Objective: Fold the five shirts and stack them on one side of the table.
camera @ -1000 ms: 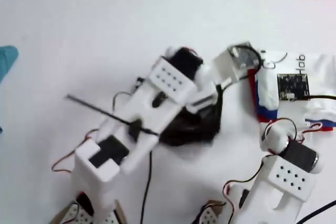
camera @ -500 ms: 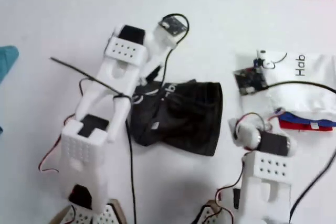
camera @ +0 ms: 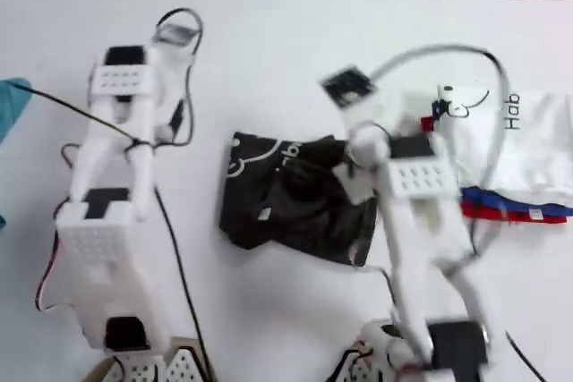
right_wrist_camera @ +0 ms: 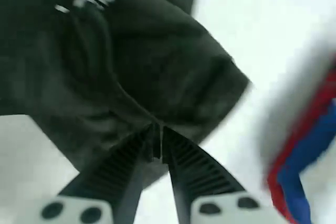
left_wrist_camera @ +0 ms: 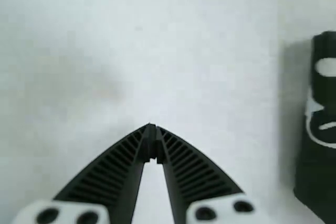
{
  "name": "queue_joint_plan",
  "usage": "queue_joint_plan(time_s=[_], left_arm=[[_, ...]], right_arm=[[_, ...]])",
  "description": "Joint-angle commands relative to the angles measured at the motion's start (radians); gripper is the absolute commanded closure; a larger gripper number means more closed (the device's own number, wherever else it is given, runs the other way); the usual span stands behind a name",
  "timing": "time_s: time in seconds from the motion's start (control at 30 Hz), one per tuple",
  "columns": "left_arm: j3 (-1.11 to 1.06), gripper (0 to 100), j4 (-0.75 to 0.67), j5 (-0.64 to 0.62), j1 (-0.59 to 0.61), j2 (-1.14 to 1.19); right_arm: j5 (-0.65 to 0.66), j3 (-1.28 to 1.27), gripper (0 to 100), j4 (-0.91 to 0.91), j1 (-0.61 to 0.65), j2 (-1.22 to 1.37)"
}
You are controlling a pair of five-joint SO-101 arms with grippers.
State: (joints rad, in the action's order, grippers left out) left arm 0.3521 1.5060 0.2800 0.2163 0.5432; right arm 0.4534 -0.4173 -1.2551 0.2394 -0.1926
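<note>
A black shirt point(camera: 286, 199) lies partly folded and crumpled in the middle of the table. My right gripper point(right_wrist_camera: 157, 135) is shut, its tips low over the black shirt point(right_wrist_camera: 131, 51) near that shirt's right edge, and I see no cloth between the fingers. The right arm point(camera: 412, 176) leans across from the stack side. My left gripper point(left_wrist_camera: 151, 132) is shut over bare table, with the black shirt point(left_wrist_camera: 320, 129) off to one side. The left arm point(camera: 121, 123) stands left of the shirt.
Folded shirts are stacked at the right edge, a white one point(camera: 528, 140) on top with blue and red layers point(camera: 506, 206) beneath. In the right wrist view the red and blue edge point(right_wrist_camera: 304, 156) is close. A teal shirt point(camera: 11, 100) pokes in at the left edge.
The left arm pulled back from the black shirt to the left, leaving it lying on the table. The right arm swung from the stack over to the black shirt.
</note>
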Motion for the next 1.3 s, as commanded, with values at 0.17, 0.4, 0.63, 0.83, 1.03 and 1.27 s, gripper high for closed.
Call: queue_joint_plan(time_s=[0.17,0.4,0.63,0.83,1.03,1.27], left_arm=[[-0.119,97,-0.066,0.015,0.396,-0.206],[-0.456,97,-0.281,-0.092,0.327,-0.212],[-0.624,97,-0.456,-0.15,0.236,-0.236],[-0.616,97,-0.457,-0.149,0.235,-0.222],[-0.616,97,-0.468,-0.155,0.235,-0.222],[-0.616,97,-0.471,-0.155,0.235,-0.222]], right_arm=[[-0.002,0.485,97.7,-0.15,0.203,0.421],[-0.002,0.617,97.7,-0.143,0.196,0.567],[0.0,0.626,97.7,-0.251,0.2,0.611],[0.103,0.624,97.6,-0.41,0.194,0.602],[0.12,0.456,97.7,-0.423,0.194,0.367],[0.097,0.356,97.7,-0.242,0.179,0.137]])
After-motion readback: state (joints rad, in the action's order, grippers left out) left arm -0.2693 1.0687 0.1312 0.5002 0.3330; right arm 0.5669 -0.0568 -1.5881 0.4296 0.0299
